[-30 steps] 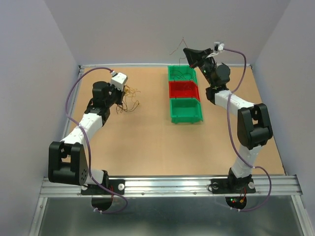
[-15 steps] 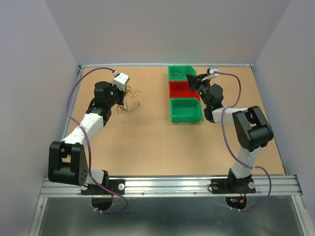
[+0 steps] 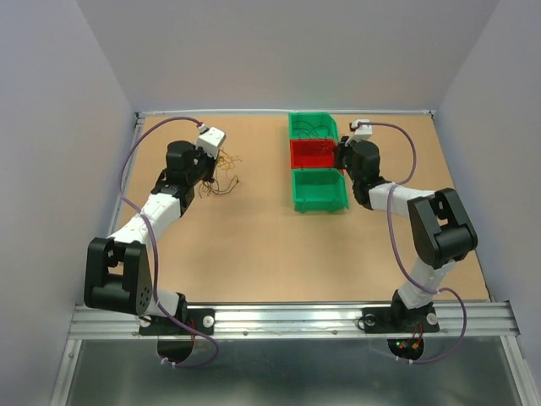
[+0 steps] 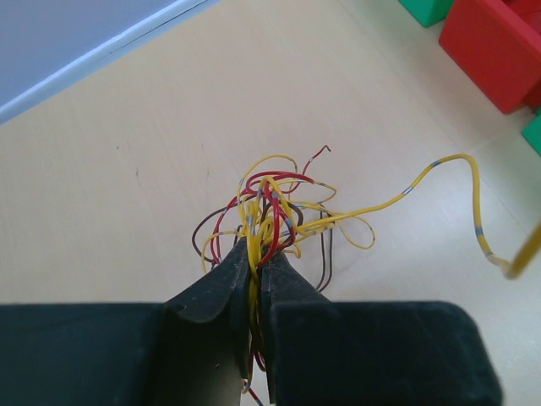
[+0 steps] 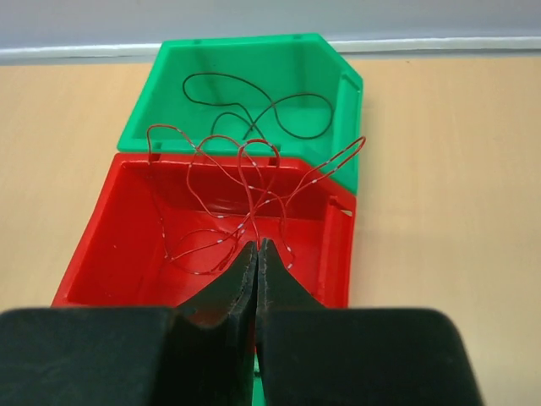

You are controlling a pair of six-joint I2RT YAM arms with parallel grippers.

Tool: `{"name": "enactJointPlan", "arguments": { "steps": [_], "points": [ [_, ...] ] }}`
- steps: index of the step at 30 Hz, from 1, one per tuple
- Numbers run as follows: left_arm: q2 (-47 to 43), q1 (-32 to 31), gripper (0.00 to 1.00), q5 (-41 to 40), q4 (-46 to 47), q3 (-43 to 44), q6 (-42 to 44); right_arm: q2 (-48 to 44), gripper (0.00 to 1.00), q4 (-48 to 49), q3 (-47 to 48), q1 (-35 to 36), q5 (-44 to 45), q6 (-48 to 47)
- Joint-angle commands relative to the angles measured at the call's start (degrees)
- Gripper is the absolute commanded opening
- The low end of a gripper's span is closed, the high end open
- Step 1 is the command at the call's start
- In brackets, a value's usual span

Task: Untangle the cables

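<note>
A tangle of thin yellow, red and dark brown cables (image 4: 275,211) sits at the table's far left (image 3: 224,173). My left gripper (image 4: 258,254) is shut on this tangle, with one long yellow strand (image 4: 439,173) trailing right. My right gripper (image 5: 258,247) is shut on a thin red cable (image 5: 245,182) that loops over and inside the red bin (image 5: 93,245). The far green bin (image 5: 338,85) holds black cables (image 5: 254,106). In the top view the right gripper (image 3: 340,155) is at the red bin (image 3: 314,153).
Three bins stand in a row at the far middle: green (image 3: 311,125), red, then a near green bin (image 3: 319,191). Grey walls enclose the brown table on three sides. A metal rail (image 3: 287,320) carries both arm bases at the near edge.
My right gripper came down from high above the far green bin to the red bin, bringing the red cable with it. My left gripper shifted only slightly with the tangle.
</note>
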Motion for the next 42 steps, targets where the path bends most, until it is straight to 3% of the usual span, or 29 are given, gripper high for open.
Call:
{"name": "enactJointPlan", "arguments": {
  "steps": [1, 6, 13, 23, 31, 42],
  "points": [
    [0.0, -0.4, 0.16, -0.7, 1.3, 0.5, 0.8, -6.4, 0.00, -7.2, 2.2, -1.6, 1.0, -3.5],
    [0.2, -0.6, 0.16, -1.3, 1.2, 0.7, 0.8, -6.7, 0.01, -12.7, 3.7, -3.8, -3.8, -3.4],
    [0.1, -0.8, 0.17, -1.6, 1.1, 0.5, 0.9, -1.6, 0.01, -17.8, 9.9, -8.6, -19.7, -1.9],
    [0.1, -1.1, 0.17, -2.1, 1.0, 0.6, 1.1, 10.8, 0.01, -23.3, 22.0, -9.1, -28.0, -2.2],
    [0.2, -1.4, 0.17, -2.4, 0.9, 0.7, 1.1, 14.3, 0.01, -29.0, 25.2, -9.0, -36.0, -3.0],
    [0.4, -1.7, 0.17, -2.5, 0.4, 1.0, 1.3, 18.8, 0.01, -38.5, 31.7, -5.8, -31.9, -7.6]
  ]
}}
